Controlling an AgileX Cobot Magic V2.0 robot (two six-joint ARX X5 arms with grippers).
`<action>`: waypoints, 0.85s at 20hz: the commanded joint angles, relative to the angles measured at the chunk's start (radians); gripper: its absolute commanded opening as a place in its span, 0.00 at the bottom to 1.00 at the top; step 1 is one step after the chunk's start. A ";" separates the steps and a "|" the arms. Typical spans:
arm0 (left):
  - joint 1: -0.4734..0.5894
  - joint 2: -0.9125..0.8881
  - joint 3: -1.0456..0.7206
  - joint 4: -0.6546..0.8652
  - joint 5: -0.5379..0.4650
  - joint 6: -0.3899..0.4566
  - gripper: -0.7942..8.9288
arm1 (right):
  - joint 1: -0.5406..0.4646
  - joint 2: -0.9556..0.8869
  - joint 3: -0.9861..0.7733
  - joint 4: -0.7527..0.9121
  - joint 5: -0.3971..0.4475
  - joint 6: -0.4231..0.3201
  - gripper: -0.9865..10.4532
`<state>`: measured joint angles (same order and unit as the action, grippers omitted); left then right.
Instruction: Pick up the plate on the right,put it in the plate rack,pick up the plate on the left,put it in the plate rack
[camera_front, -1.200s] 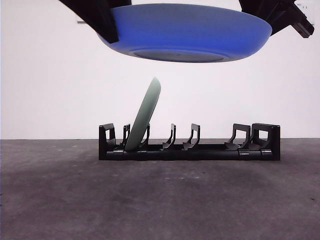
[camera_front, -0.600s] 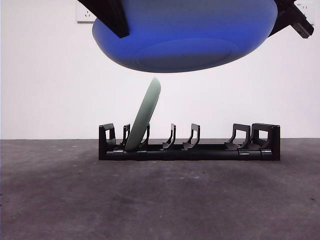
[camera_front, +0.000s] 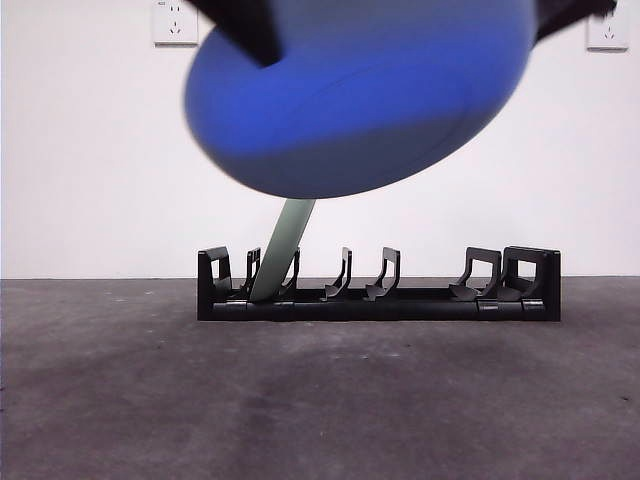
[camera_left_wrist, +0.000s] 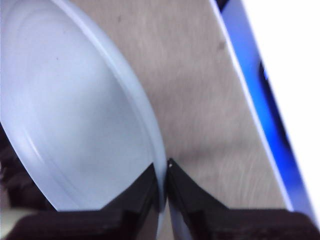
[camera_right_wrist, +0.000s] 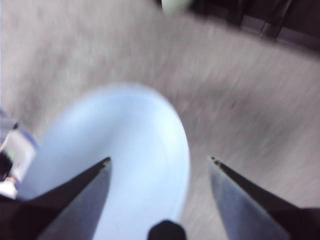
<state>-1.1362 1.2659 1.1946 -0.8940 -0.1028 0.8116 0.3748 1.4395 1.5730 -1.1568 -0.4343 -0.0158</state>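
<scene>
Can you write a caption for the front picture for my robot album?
Left gripper holds a blue plate tilted above the black plate rack, where a pale green plate stands.

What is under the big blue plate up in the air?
Below the blue plate, held by the left gripper, stands the black plate rack with a green plate leaning in it. The blue plate covers the green plate's top.

No text, label or number can be read.

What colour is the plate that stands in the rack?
Pale grey-green plate, clearest in the front view.
</scene>
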 joint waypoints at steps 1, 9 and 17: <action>0.014 0.002 -0.007 0.111 0.065 -0.088 0.07 | 0.003 -0.061 0.069 0.001 0.071 -0.009 0.39; 0.188 0.086 -0.007 0.737 0.215 -0.531 0.07 | 0.003 -0.363 0.131 -0.011 0.312 0.013 0.39; 0.347 0.305 -0.007 1.170 0.235 -0.797 0.07 | 0.003 -0.484 0.131 -0.148 0.312 0.011 0.39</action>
<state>-0.7921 1.5639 1.1946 0.2569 0.1261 0.0498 0.3756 0.9539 1.7039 -1.3109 -0.1268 -0.0116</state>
